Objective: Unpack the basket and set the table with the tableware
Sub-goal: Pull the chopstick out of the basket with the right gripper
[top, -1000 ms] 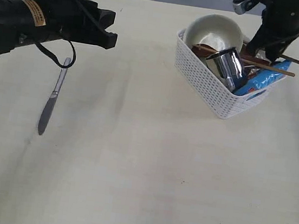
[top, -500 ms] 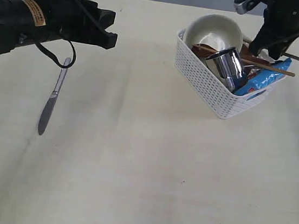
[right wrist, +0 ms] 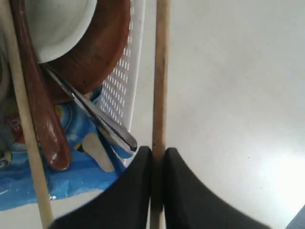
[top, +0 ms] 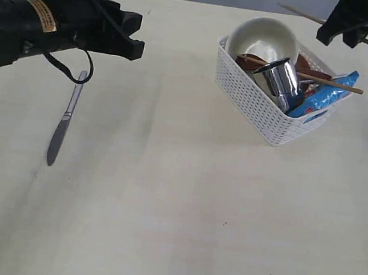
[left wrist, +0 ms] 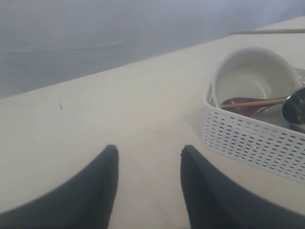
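Jaws of right gripper (right wrist: pixel 157 153) clamp wooden chopstick (right wrist: pixel 160 71) mid-length: light, stiff, smooth, liable to pivot. Left gripper (left wrist: pixel 148 153) jaws apart, empty.

surface: cream table (top: pixel 172 230) | on it: steel knife (top: pixel 64 119) left, lying flat | white basket (top: pixel 255 101) right

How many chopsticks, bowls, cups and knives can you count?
chopsticks: 2
bowl: 1
cup: 1
knife: 1
Total: 5
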Motion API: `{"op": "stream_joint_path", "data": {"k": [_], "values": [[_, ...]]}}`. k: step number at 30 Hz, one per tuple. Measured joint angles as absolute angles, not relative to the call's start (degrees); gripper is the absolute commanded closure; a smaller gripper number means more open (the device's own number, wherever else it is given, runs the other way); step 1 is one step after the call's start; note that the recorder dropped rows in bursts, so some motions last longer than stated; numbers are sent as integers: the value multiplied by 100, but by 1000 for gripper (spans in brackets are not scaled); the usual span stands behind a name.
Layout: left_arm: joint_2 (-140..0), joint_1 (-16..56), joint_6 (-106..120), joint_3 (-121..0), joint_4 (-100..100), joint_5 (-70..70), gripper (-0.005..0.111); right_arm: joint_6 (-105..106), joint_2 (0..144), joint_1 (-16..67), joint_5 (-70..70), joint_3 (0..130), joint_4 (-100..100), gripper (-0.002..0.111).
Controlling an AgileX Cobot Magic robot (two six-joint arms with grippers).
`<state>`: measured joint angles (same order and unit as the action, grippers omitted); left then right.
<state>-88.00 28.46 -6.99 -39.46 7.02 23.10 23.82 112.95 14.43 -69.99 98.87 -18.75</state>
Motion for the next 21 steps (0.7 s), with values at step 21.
{"op": "stream_joint_path", "data": {"k": [21], "values": [[-8800, 2846, -699, -3946, 702, 2153, 66, 283, 10147, 2285, -7009, 9887, -1270, 109]]}}
